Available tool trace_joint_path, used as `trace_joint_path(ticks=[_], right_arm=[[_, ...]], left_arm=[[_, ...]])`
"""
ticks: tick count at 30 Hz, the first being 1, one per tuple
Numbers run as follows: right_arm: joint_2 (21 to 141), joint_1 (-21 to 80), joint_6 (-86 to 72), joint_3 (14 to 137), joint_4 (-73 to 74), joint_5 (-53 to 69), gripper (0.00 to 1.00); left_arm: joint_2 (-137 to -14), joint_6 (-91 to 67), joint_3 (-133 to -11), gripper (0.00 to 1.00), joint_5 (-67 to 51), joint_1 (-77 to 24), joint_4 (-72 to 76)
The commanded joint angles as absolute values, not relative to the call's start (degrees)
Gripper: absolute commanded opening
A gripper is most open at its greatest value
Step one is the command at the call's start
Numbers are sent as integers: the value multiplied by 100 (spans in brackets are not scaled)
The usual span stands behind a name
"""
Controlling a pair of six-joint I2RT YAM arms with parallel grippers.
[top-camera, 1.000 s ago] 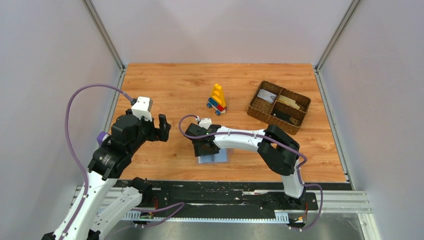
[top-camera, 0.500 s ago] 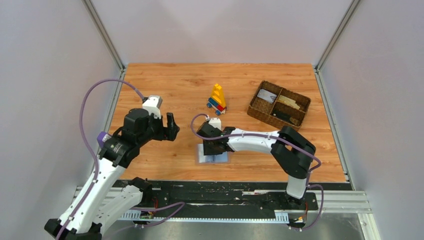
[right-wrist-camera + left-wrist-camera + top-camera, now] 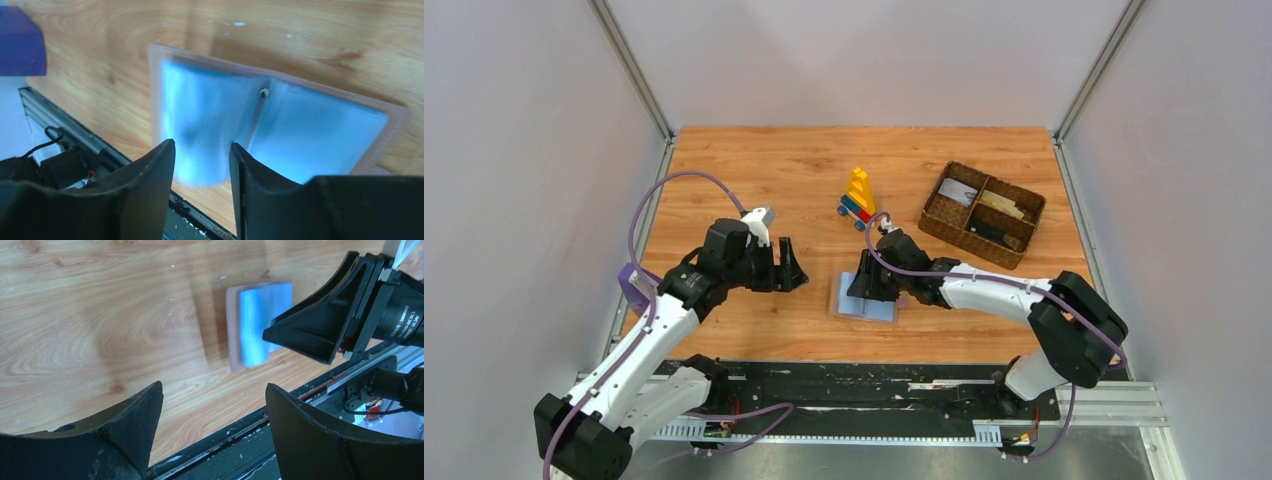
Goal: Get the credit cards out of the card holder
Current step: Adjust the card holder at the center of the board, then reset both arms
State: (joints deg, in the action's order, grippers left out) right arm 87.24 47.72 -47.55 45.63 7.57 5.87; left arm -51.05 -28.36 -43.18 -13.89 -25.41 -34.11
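Observation:
The light-blue card holder (image 3: 870,303) lies open on the table near the front edge, two blue panels with a pinkish border (image 3: 320,135). My right gripper (image 3: 862,288) hovers low over its left panel, jaws a narrow gap apart (image 3: 202,145), with the panel's raised edge showing between them. My left gripper (image 3: 794,272) is open and empty, to the left of the holder (image 3: 255,325) and pointing at it (image 3: 215,386). A greyish-white card (image 3: 958,193), a tan-gold card (image 3: 1003,205) and a black card (image 3: 990,232) lie in the basket.
The brown woven compartment basket (image 3: 936,218) stands at the right back. A toy of stacked yellow, red and blue blocks (image 3: 858,197) stands behind the holder. The black rail (image 3: 864,385) runs along the table's front edge.
My left arm has swung right, toward the holder. My right gripper has moved right and a little back, and the holder has shifted right with it.

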Motion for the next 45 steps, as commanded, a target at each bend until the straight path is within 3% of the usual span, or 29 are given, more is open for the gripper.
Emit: trace_joint_path(ticks=[1,11,17,27,45], right_arm=[[8457,4809,-4882,4717,434,1007,49],[7744,4808,-4195,5180,1716,341,61],[6712,4808,-3754,5395,2448,-910,99],[5113,4809,-3857,5618,3173,-2715,100],[3979,4808,-4162,5105,3351,-2907,100]], left_arm=[[-5080,-3016,-4372,83,-1586,-2514,-3017],[-4948,-2807,-4583,85,-1791,-2514,-3035],[-4541,-2469,-5018,89,-1807,-2514,-3067],[-3919,-2161,-5646,100,-1701,-2514,-3053],[-3605,-2144,-5467,100,-1251,-2514,-3031]])
